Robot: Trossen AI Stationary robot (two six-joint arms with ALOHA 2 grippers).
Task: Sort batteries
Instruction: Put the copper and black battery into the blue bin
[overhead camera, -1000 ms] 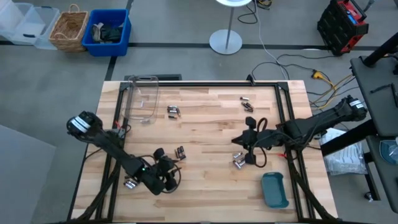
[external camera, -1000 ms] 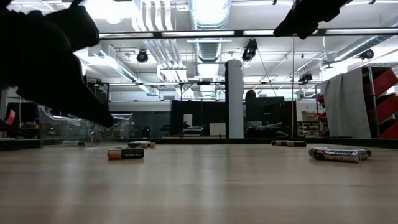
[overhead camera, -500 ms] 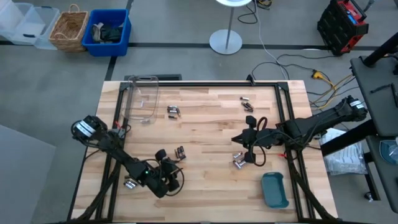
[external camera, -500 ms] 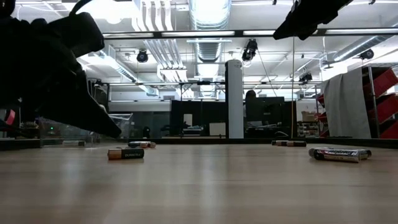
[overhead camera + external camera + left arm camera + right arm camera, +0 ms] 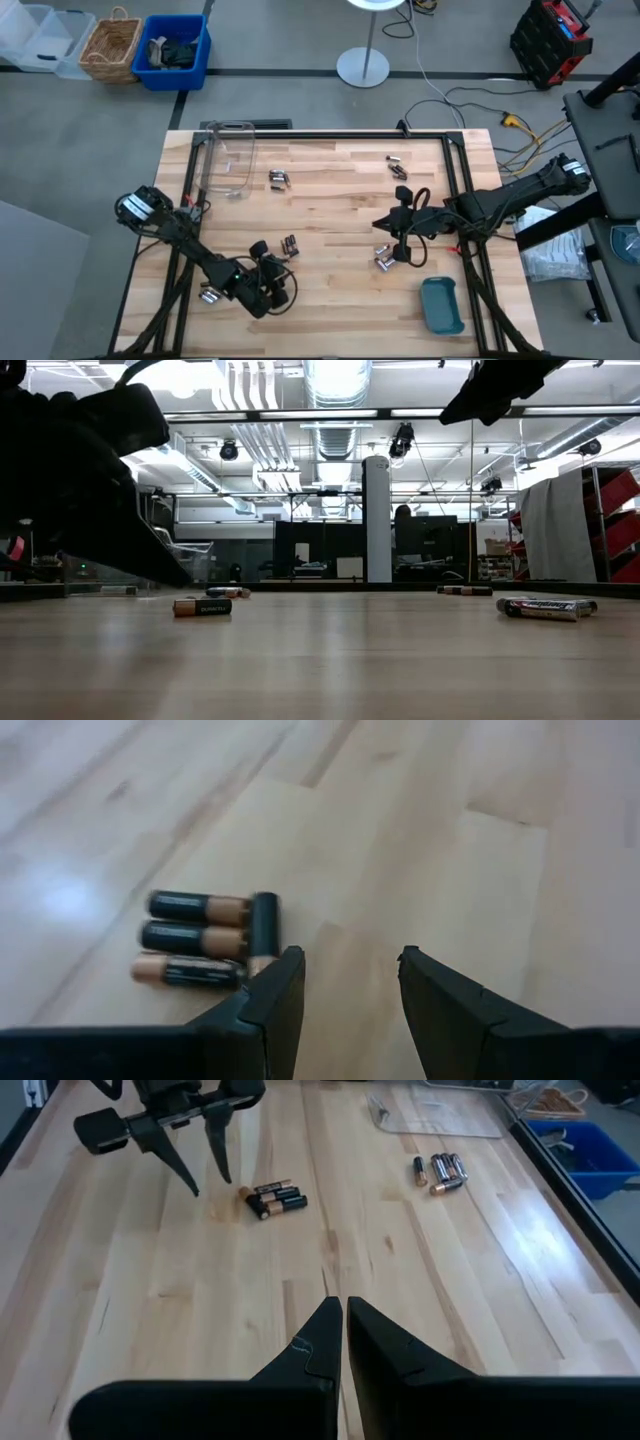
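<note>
My left pincer (image 5: 345, 982), fingers apart, hovers beside the battery cluster (image 5: 205, 937), lining up; next, grab one.

Legible text: none confirmed. Pale lettering visible on dark half of battery (image 5: 201, 606) lying on table (image 5: 320, 660), low view; word not resolvable. Similar pale print along batteries (image 5: 546, 606) at table's right side, low view; also unreadable. No print resolvable on cells (image 5: 195, 936) in left wrist view, dark and coppery bands only. No labels, numbers or signs readable on room fixtures behind table.
</note>
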